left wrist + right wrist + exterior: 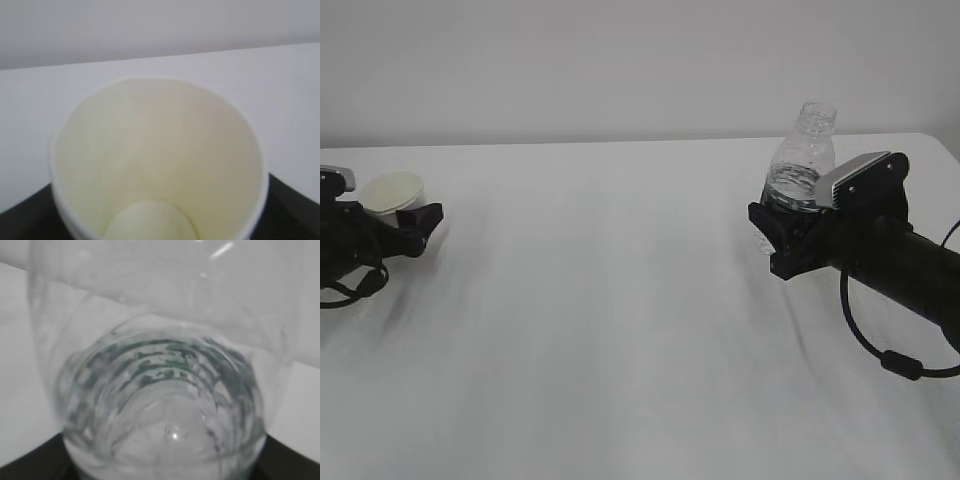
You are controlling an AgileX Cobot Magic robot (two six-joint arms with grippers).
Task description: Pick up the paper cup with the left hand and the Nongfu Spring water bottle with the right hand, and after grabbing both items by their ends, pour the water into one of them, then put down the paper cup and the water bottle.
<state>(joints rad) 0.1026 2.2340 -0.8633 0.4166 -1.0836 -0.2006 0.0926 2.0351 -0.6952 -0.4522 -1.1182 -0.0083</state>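
The paper cup (395, 190) is off-white and empty, at the far left of the table. My left gripper (408, 215) is open at its lower part. In the left wrist view the paper cup (160, 150) fills the picture, with black fingers (292, 202) at both lower corners. At the right stands the Nongfu Spring water bottle (803, 160), upright and uncapped, with water in its lower half. My right gripper (782, 225) is shut on its lower part. Seen from the right wrist, the bottle (165, 390) fills the frame, and the dark fingers (30, 465) show beside its base.
The white table (620, 300) spreads wide between the two arms, its far edge meeting a plain pale wall. A black cable (880, 350) loops under the right arm.
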